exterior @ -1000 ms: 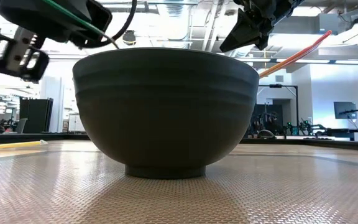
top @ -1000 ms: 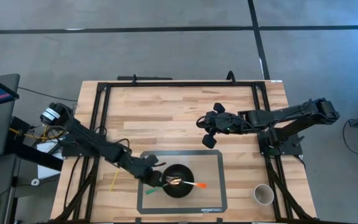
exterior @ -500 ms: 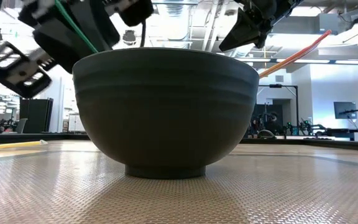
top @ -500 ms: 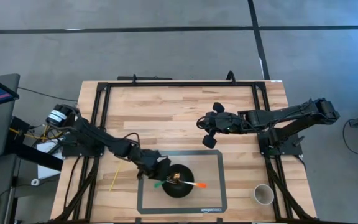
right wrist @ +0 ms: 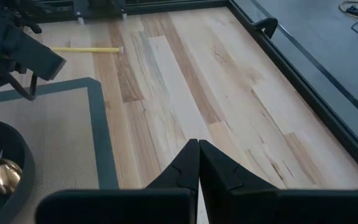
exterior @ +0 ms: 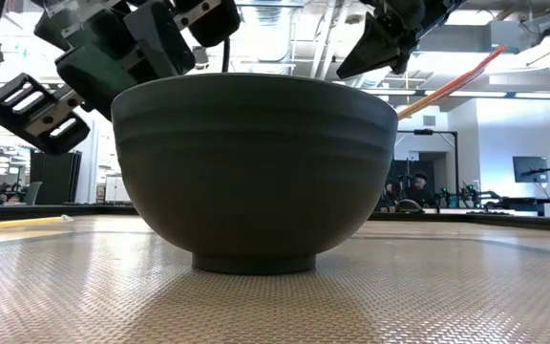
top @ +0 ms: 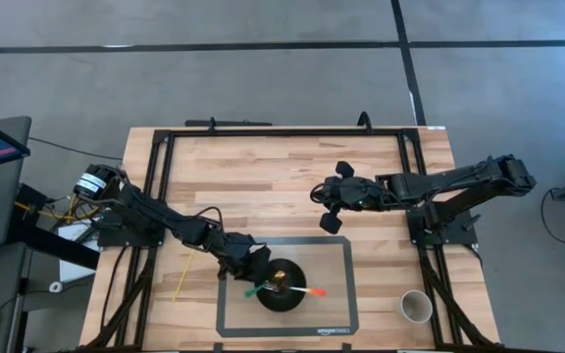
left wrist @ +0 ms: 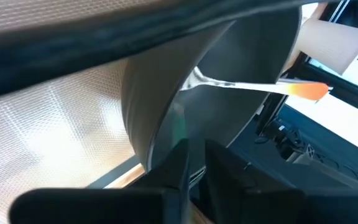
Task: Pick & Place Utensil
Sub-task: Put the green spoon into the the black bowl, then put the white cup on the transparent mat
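Now left gripper (top: 254, 270) just left of dark bowl (top: 281, 285), finger gap unclear, orange-handled utensil (top: 307, 291) and green-handled utensil (top: 252, 290) in bowl, right gripper (top: 324, 206) pinched together, far right.

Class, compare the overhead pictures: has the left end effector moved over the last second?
Yes. In the overhead view the left end effector has moved away from the near table edge, from beside the bowl toward its far-left rim.
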Available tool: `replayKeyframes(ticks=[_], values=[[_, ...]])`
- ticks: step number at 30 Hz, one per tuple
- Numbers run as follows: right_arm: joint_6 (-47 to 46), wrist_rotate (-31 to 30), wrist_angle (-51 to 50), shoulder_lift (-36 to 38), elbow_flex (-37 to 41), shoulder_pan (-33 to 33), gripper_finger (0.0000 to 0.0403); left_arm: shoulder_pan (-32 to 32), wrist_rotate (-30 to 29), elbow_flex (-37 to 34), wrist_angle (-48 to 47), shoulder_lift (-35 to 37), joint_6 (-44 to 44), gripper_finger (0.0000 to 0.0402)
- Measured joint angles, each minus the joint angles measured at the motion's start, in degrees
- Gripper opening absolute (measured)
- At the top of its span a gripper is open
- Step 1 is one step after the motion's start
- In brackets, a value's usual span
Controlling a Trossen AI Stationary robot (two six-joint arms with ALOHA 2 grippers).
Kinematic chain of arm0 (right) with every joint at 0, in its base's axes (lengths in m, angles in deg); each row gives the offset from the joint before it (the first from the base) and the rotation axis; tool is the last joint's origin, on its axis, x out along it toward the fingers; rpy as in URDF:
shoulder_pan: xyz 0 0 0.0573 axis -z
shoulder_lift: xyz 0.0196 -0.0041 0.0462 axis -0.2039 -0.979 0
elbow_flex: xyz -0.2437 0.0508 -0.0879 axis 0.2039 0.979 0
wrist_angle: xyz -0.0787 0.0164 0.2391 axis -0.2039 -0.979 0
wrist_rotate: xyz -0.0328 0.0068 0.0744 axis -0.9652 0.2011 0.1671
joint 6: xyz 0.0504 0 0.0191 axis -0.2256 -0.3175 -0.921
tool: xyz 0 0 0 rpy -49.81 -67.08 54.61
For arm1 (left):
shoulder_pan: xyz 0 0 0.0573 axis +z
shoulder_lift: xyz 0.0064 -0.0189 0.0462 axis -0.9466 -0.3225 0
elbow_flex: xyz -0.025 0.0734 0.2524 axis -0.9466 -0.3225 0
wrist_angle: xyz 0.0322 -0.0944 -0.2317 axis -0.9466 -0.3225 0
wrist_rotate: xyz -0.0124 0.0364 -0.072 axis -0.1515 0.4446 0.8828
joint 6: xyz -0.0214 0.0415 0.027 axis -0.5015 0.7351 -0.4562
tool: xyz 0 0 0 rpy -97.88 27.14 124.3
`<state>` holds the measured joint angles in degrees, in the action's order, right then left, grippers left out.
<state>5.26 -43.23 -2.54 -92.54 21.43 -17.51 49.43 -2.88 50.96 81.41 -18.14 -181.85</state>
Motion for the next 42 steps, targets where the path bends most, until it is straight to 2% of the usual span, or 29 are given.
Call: replayKeyframes(ticks=[13, 19, 25, 30, 37, 42], values=[[-0.57, 0.00, -0.02, 0.00, 0.00, -0.02, 0.0001, 0.02, -0.08, -0.02, 0.07, 0.00, 0.30, 0.0064], [-0.55, 0.00, 0.30, 0.00, 0.00, -0.02, 0.0001, 1.24, -1.91, -0.09, 4.62, 0.00, 7.40, 0.0064], [-0.43, 0.00, 2.95, 0.00, -0.04, -0.26, 0.0001, 5.38, -2.25, -0.07, 19.02, 2.44, 20.03, 0.0064], [-0.42, -0.05, 2.65, 0.28, -0.88, -1.21, 0.0001, 8.57, -2.32, -0.07, 18.87, 8.61, 36.02, 0.0064], [-0.49, -0.09, 2.70, 0.37, -2.67, -5.56, 0.0001, 8.96, -4.22, -0.09, 18.69, 16.60, 69.62, 0.0064], [-2.99, -1.78, 2.53, 0.37, -3.57, -10.35, 0.0001, 8.96, -4.24, -0.09, 18.43, 18.69, 79.36, 0.0064]])
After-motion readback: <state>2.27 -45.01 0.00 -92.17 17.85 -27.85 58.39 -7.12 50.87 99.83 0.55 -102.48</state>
